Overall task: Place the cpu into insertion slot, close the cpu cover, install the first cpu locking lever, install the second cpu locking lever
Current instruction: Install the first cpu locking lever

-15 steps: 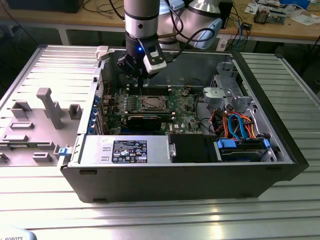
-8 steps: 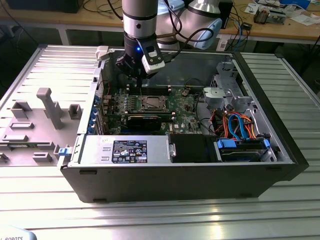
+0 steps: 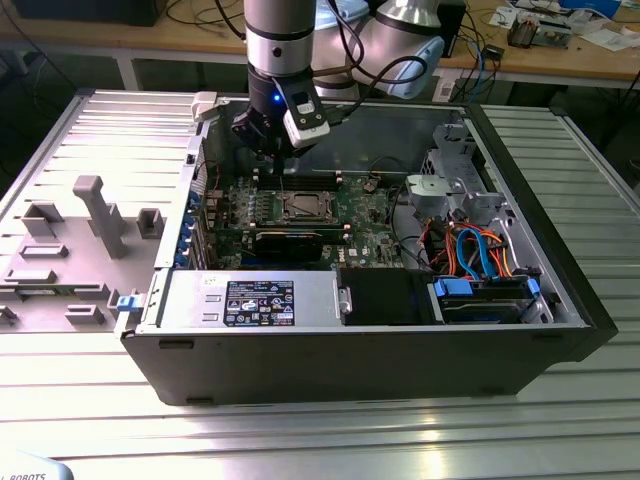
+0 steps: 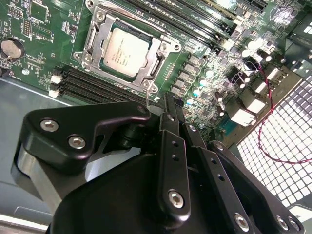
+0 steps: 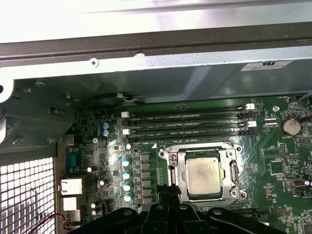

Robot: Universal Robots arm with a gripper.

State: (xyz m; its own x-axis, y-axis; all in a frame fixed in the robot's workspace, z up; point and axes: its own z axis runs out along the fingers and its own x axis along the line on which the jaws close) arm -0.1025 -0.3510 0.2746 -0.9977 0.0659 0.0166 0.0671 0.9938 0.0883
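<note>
Silvery-grey cpu (image 5: 203,176) already sits in the insertion slot (image 5: 170,161), seen in both wrist views, so step one looks done. The cpu cover (image 4: 155,52) seems to lie flat around the chip, its window framing the metal top, so closing it looks done too, as far as I can judge. Locking levers: too thin to make out whether they are latched, cannot tell, so treat both as possibly left.

Exterior view, left to right: grey moulded tray (image 3: 60,250) on the ribbed worktop (image 3: 300,440), then the open computer case (image 3: 380,350) with the green motherboard (image 3: 240,210), then drive cage with blue and orange cables (image 3: 475,250) at the exterior view's right.

Gripper (image 3: 275,140) hangs over the back edge of the board, just behind the socket, apart from the chip, holding nothing. Fingers (image 4: 170,117) look pressed together, tips pointing toward the socket's near edge, not touching it
</note>
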